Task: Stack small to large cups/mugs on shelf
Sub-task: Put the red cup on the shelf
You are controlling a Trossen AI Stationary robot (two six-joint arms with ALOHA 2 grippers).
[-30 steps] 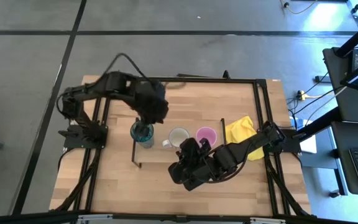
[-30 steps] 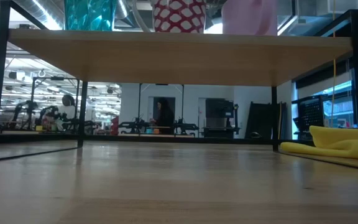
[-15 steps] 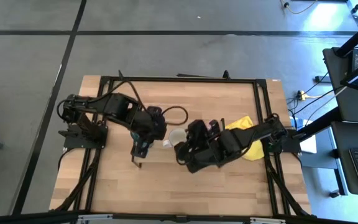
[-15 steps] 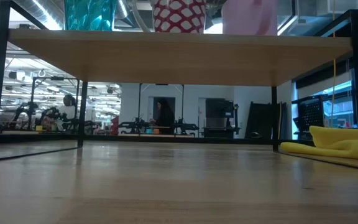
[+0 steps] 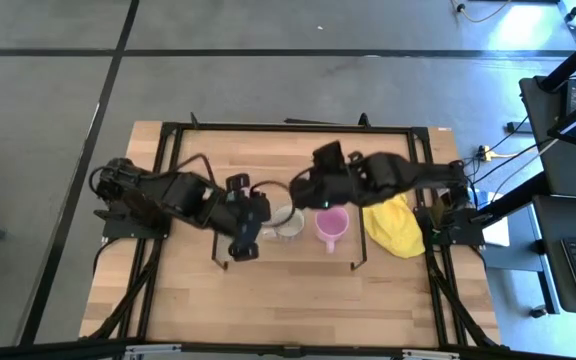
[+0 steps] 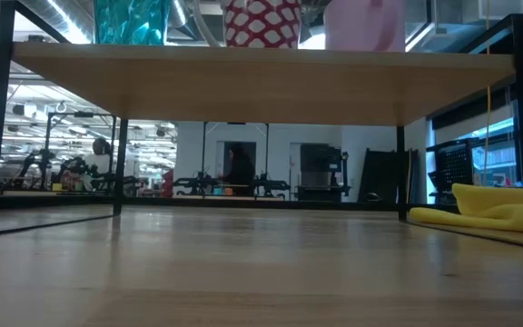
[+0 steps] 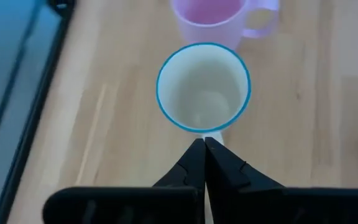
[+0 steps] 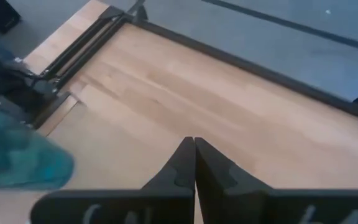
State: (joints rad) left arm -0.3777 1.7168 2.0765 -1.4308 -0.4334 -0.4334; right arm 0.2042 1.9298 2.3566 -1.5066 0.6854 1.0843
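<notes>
the left end effector (image 7: 204, 144) is clenched, its two fingers pressed together with nothing between them, tips just short of the cream mug (image 7: 204, 87). the fingertips appear to sit over the mug's handle side, though the handle is mostly hidden beneath them. in the high view this left end effector (image 5: 253, 222) lies just beside the cream mug (image 5: 288, 221) on the shelf (image 5: 358, 240).

the right end effector (image 8: 194, 144) is likewise clenched and empty. from above it (image 5: 304, 190) hovers just behind the cream mug, toward the far edge of the surface (image 5: 268, 300).

taking the cream mug as landmark: the pink mug (image 7: 219, 17) stands just beside it, upright, handle turned out, the two apart but close. the teal tumbler (image 8: 14, 152) stands on the cream mug's other side, largely covered by the left arm in the high view. the low view shows all three bases resting on the shelf board (image 6: 261, 86).

handling, as a judgement: the mugs look rigid, light and smooth-walled, likely slippery under hard fingers. a rim pinch, one finger inside and one outside the wall, seems the firmest hold; the handle is narrow and would let the mug swing. the tumbler is tall, so it would tip easily if nudged.
</notes>
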